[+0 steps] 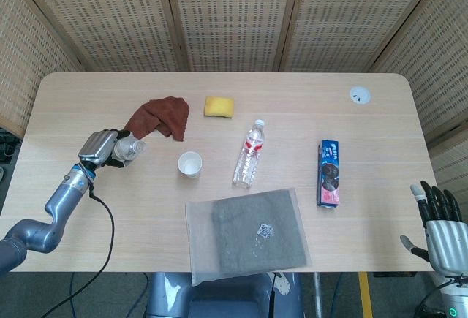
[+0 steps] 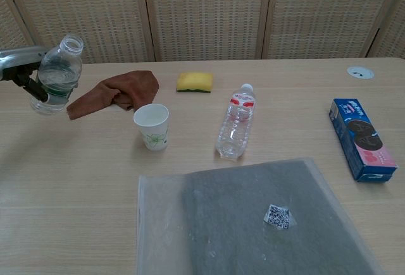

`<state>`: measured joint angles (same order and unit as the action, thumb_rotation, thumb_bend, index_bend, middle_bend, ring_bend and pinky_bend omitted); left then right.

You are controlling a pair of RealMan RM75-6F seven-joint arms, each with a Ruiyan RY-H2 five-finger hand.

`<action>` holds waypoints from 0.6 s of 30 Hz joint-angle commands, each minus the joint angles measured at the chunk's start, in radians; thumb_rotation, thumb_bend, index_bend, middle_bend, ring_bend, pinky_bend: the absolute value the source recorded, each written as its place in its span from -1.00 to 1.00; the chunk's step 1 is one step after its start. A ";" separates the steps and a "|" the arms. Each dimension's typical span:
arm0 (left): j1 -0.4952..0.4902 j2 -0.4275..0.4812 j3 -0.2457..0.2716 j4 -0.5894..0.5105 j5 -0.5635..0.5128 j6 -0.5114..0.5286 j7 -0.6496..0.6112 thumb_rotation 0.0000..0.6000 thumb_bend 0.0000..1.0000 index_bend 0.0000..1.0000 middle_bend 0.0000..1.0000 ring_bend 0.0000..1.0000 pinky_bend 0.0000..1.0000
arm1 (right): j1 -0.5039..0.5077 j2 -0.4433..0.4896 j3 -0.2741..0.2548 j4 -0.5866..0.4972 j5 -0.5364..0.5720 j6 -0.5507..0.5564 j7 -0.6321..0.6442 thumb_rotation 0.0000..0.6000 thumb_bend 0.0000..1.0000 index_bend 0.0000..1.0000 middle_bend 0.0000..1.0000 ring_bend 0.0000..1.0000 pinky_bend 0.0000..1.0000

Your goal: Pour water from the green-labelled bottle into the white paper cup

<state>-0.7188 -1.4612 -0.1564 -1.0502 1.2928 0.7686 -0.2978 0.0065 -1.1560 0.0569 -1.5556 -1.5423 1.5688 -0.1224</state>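
Note:
My left hand (image 1: 100,148) (image 2: 20,71) grips the green-labelled bottle (image 2: 56,74) (image 1: 126,148) above the table's left side. The bottle is uncapped, part full of water, and tilts with its mouth toward the right. The white paper cup (image 2: 152,126) (image 1: 189,164) stands upright on the table, to the right of the bottle and lower. It is apart from the bottle. My right hand (image 1: 441,224) hangs off the table's right front corner, fingers apart, holding nothing.
A brown cloth (image 2: 117,91) lies behind the cup, a yellow sponge (image 2: 194,81) further back. A red-labelled bottle (image 2: 236,124) lies on its side at mid table. A grey cloth in a clear bag (image 2: 253,218) covers the front. A blue biscuit box (image 2: 362,138) lies right.

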 commanded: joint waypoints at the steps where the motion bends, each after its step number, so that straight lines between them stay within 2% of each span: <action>1: -0.020 -0.008 -0.013 -0.009 -0.040 -0.008 0.096 1.00 0.22 0.36 0.02 -0.35 -0.30 | 0.000 0.000 0.001 0.001 0.003 -0.001 0.001 1.00 -1.00 -0.96 -1.00 -1.00 -1.00; 10: -0.055 0.018 -0.011 -0.067 -0.143 -0.024 0.407 1.00 0.22 0.37 0.03 -0.35 -0.30 | 0.005 0.005 0.004 0.002 0.010 -0.011 0.018 1.00 -1.00 -0.96 -1.00 -1.00 -1.00; 18: -0.078 0.000 0.009 -0.083 -0.215 -0.011 0.612 1.00 0.22 0.37 0.03 -0.35 -0.30 | 0.011 0.007 0.007 0.004 0.018 -0.022 0.029 1.00 -1.00 -0.96 -1.00 -1.00 -1.00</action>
<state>-0.7841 -1.4537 -0.1575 -1.1249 1.1050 0.7543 0.2624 0.0172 -1.1496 0.0638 -1.5519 -1.5249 1.5473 -0.0945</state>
